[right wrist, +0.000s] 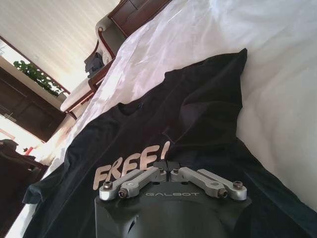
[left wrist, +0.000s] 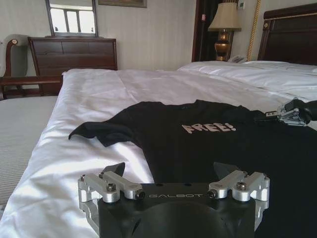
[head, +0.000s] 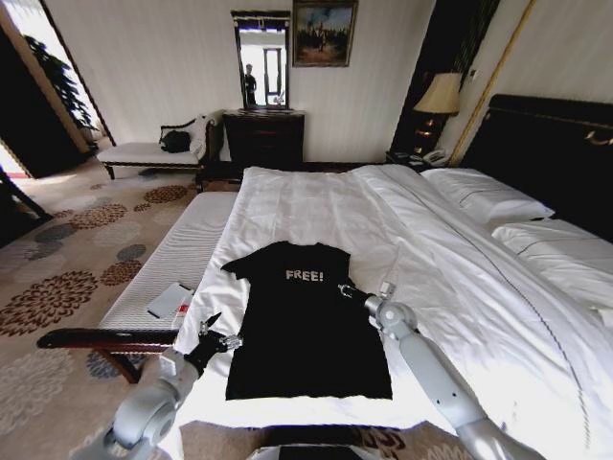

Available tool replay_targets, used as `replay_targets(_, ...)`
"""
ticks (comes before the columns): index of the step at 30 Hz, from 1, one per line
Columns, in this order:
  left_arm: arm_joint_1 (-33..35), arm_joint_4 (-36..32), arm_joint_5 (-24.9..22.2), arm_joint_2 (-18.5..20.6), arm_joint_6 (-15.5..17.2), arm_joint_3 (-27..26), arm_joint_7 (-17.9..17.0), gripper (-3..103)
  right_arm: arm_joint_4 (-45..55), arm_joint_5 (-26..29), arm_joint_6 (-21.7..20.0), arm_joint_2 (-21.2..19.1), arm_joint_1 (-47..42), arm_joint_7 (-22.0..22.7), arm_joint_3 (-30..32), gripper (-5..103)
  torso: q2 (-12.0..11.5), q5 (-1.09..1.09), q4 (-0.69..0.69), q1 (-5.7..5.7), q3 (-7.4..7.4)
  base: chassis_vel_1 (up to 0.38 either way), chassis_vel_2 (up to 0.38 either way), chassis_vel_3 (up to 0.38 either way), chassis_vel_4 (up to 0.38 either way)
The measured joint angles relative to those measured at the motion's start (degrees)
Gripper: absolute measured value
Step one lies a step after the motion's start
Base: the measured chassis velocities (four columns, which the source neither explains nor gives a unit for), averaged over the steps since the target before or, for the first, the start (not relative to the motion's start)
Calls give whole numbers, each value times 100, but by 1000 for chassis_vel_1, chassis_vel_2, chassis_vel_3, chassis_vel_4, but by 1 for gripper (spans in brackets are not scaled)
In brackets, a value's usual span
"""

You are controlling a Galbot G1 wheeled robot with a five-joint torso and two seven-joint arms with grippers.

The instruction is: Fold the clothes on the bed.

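A black T-shirt (head: 305, 321) with white "FREE!" lettering lies spread flat, chest up, near the foot of the white bed (head: 316, 206), its collar toward the dresser and its hem toward the robot. The left end effector (head: 213, 329) sits at the shirt's left edge, low over the sheet just beside the hem side of the garment; in the left wrist view its two fingers stand wide apart, one over the white sheet and one over the black fabric, holding nothing. The right end effector (head: 347, 290) is at the shirt's right sleeve, just beside the lettering; in the right wrist view (right wrist: 166, 165) its dark fingertips are brought together down against the black cloth, and it appears pinched on the sleeve fabric. The left sleeve (left wrist: 96, 132) lies spread out on the sheet. A small grey phone-like slab (head: 170, 300) rests on the white-cushioned bench (head: 163, 268) alongside the bed, well apart from the shirt.
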Motion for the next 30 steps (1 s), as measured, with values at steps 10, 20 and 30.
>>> replay_targets(10, 0, -6, 6, -20, -17, -15, 0, 100, -14, -312, 20, 54, -243, 3, -50, 0, 0, 1, -3, 0, 0, 0, 0, 0, 0)
replay_targets(20, -110, -43, 12, -10, 26, 40, -1, 100, 93, -1034, 193, -357, -323, -248, 22, 25, 0, 0, -1, 0, 0, 0, 0, 0, 0)
replay_targets(30, -313, -11, -81, 51, 146, 91, 0, 100, 1098, -1422, 262, -783, -956, -439, 319, 57, 0, 0, 0, 0, 0, 0, 0, 0, 0)
